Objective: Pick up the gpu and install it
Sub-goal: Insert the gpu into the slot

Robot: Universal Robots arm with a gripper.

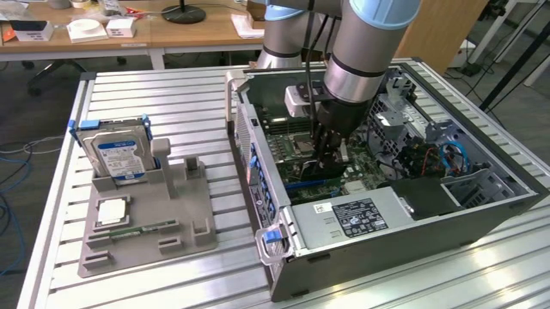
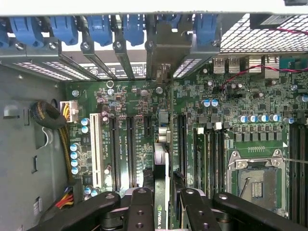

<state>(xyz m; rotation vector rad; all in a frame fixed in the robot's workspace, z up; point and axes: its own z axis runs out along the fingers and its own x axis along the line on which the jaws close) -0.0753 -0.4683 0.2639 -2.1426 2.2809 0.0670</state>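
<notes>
Gpu (image 2: 161, 192): held on edge between the gripper's fingers, standing upright over the motherboard, its metal end bracket (image 2: 162, 53) up against the case's rear slot row.
Gripper (image 2: 161, 204): partly closed, clamped on the gpu's top edge; in the exterior view it (image 1: 325, 162) reaches straight down into the computer case.
Computer case (image 1: 481, 212): lies open on its side; inside are the motherboard (image 2: 240, 96) directly beneath the gripper, an empty CPU socket (image 2: 255, 180) just beside it, and a power supply (image 1: 361, 215) near it.
Expansion slots (image 2: 122, 149): long dark slots run alongside the card, just beside the fingers (image 2: 139, 211).
Blue slot clips (image 2: 101, 29): in a row beyond the card's bracket end.
Grey parts tray (image 1: 142, 219): well apart from the gripper, outside the case; holds a hard drive (image 1: 118, 154) standing upright in a blue frame, and a green memory stick (image 1: 142, 230) standing on its long edge.
</notes>
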